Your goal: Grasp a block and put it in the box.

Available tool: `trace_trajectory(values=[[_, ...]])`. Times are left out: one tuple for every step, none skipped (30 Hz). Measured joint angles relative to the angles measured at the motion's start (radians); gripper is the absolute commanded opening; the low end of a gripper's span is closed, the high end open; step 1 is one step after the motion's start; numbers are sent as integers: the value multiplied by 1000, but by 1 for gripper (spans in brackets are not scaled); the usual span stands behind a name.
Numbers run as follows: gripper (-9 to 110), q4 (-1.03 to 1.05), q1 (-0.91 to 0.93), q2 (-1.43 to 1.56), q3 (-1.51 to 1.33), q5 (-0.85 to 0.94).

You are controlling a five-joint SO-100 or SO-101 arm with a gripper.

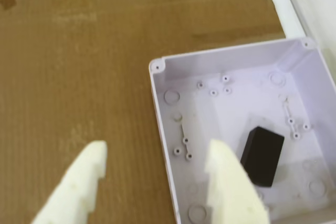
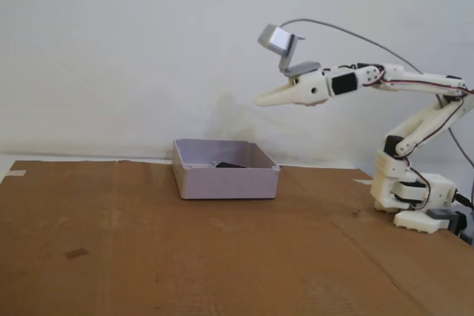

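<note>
On the cardboard-covered bench (image 2: 148, 242), the box (image 2: 226, 180) holds the block (image 1: 262, 156), lying flat on its floor (only a dark sliver shows over the wall in the fixed view), so the placing looks done. To the right, the hand (image 2: 261, 100) hangs above the box, released and empty, apparently clear of the drop.

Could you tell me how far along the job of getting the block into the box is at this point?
It looks essentially done. The black block lies on the floor of the pale box, touching nothing else. The gripper is open and empty in the wrist view, and the fixed view shows it raised well above the box. No other block shows on the cardboard, so all that seems left is returning the arm to rest.
</note>
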State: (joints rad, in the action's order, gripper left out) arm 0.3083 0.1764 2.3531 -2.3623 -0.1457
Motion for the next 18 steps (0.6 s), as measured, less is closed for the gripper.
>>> trace_trajectory(values=[[22,0,0,23,-25,0],[22,0,0,46,-49,0],[22,0,-2,72,-77,0],[22,0,-9,98,-101,0],[22,0,-15,123,-127,0],[22,0,-29,150,-158,0],[22,0,-40,181,-187,0],[22,0,-51,209,-216,0],[22,0,-60,238,-247,0],[22,0,-69,268,-281,0],[22,0,-77,301,-314,0],[22,0,-84,331,-350,0],[22,0,-94,365,-388,0],[22,0,-104,402,-423,0],[22,0,-118,436,-460,0],[22,0,-129,472,-497,0],[22,0,-141,511,-531,0],[22,0,-147,548,-563,0]])
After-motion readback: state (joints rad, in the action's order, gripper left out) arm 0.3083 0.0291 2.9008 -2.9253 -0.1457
